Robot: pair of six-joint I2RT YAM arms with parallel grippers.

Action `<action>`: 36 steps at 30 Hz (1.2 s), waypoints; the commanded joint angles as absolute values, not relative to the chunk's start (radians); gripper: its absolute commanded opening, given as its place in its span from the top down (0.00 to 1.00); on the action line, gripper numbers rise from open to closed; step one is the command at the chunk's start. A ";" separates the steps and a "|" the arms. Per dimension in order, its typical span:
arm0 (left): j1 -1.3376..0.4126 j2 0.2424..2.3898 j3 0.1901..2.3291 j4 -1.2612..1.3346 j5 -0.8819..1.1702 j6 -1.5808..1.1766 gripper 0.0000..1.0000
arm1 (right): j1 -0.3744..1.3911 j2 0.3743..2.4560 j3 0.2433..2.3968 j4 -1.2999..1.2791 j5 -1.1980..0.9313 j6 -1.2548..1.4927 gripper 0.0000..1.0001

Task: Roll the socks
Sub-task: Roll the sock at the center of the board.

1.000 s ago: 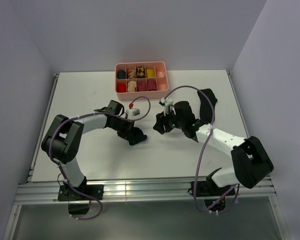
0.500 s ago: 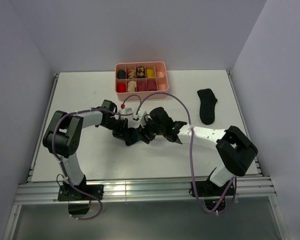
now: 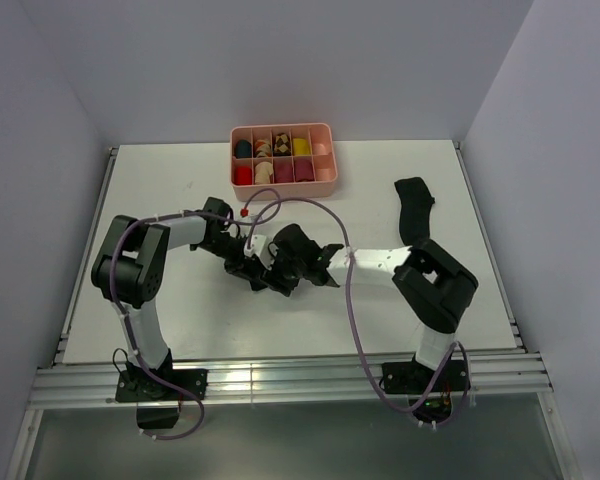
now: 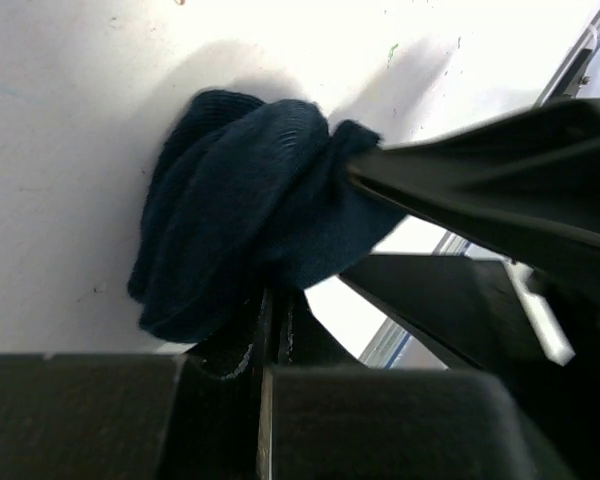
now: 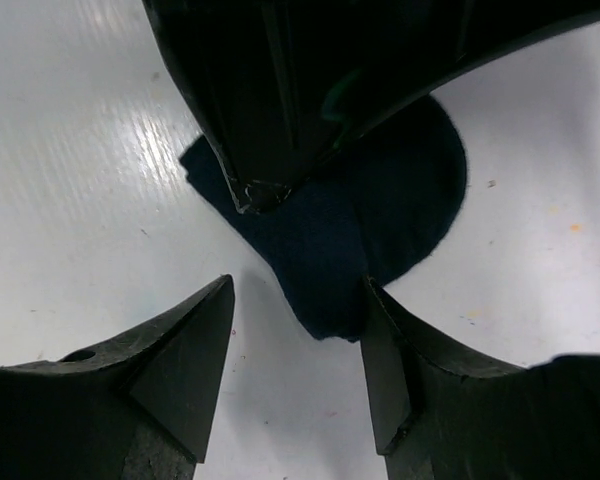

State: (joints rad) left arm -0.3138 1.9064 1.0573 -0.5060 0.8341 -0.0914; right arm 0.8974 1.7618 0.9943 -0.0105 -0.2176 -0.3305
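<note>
A bunched dark sock (image 4: 250,240) lies mid-frame on the white worktop (image 3: 160,190), its fold pinched in the clenched left claw (image 4: 270,325). The right claw (image 5: 298,290) stands released, its fingers straddling the sock's loose end. Closing squarely on that end before tucking should keep the roll tight. A second black sock (image 3: 415,208) lies at right, with the pink tray (image 3: 300,185) above. No writing is legible.

Legible text, labels, brands, numbers, signs: none found on any surface in the top, left wrist or right wrist views.
</note>
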 commanded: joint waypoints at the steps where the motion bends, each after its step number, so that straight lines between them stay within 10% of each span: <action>1: -0.296 1.933 1.077 -0.520 0.788 -0.064 0.99 | 0.914 1.808 1.038 -0.048 -0.187 -0.364 0.41; 11: -0.291 1.971 1.092 -0.546 0.841 -0.034 0.99 | 0.919 1.882 1.066 -0.032 -0.215 -0.370 0.52; 21: -0.291 1.862 1.079 -0.462 0.714 -0.035 0.87 | 0.894 1.913 1.173 -0.266 -0.371 -0.393 1.00; 36: -0.287 1.398 0.790 -0.072 0.085 -0.196 0.66 | 0.835 1.986 1.288 -0.482 -0.480 -0.361 1.00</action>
State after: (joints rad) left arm -0.2871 1.4849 0.8421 -0.1909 0.3058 -0.1486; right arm 0.8520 1.9377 1.2449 -0.3733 -0.4442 -0.3801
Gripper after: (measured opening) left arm 0.336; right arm 0.222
